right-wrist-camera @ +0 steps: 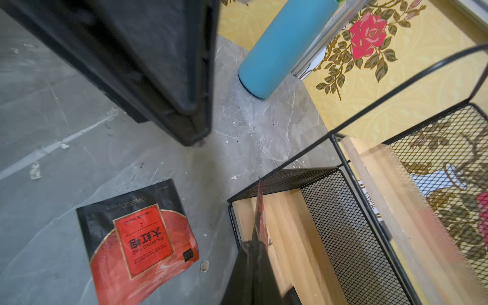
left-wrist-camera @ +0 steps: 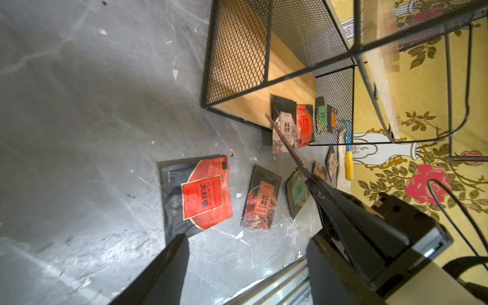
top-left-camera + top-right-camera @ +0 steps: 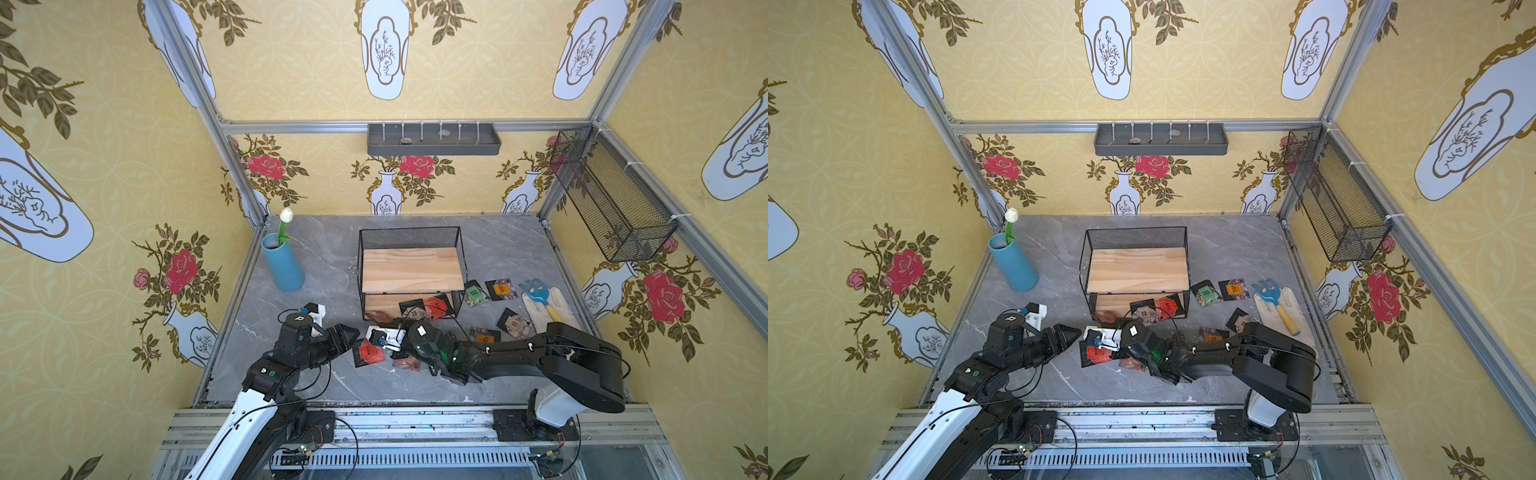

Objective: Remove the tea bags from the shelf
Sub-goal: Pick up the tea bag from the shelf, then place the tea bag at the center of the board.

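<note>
carefully: our right pincer (image 1: 253, 245) clenches a tea bag (image 1: 261, 208), edge-on at the shelf's (image 3: 411, 270) front corner; left pincer (image 3: 353, 333) released. two tea bags (image 3: 434, 308) lie on its lower board (image 3: 376, 305). if we snag the mesh (image 1: 343, 237), it slips.

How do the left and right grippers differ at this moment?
The left gripper is open and empty; the right gripper is shut on a tea bag seen edge-on. The left gripper hangs beside a red-label tea bag lying on the table, while the right gripper is at the shelf, by its lower board. Both are black and near the shelf's front.
</note>
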{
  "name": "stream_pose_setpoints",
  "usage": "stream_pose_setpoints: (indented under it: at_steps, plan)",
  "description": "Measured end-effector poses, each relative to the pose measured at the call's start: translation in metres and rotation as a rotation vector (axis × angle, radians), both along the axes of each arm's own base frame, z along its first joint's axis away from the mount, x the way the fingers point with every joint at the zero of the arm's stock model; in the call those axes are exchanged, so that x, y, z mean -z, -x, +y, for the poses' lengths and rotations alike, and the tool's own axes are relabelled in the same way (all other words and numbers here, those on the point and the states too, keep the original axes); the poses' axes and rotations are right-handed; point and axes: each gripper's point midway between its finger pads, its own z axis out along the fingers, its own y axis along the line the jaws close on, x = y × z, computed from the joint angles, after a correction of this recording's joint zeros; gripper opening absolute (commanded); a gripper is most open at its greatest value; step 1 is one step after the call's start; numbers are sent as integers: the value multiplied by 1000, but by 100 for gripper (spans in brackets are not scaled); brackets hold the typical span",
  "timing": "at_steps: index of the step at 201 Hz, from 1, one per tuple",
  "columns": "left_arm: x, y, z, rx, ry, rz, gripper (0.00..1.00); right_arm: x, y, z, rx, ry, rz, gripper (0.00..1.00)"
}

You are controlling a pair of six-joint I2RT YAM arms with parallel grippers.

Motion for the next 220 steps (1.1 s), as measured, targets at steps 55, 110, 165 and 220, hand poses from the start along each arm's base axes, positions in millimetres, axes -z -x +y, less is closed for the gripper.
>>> stream_pose_setpoints:
  at_steps: [55, 110, 165, 220]
  plan:
    - [-7, 1, -15, 39, 103, -1, 80, -18, 35, 4, -27, -29, -46, 2]
    - [-10, 1, -23, 52, 147, 4, 69, -19, 54, 8, -46, -18, -76, 2]
    - [-8, -1, -25, 54, 152, 11, 40, -20, 64, 10, -63, -12, -101, 2]
    - [-5, -3, -27, 59, 153, 21, 12, -20, 69, 11, -77, -5, -109, 4]
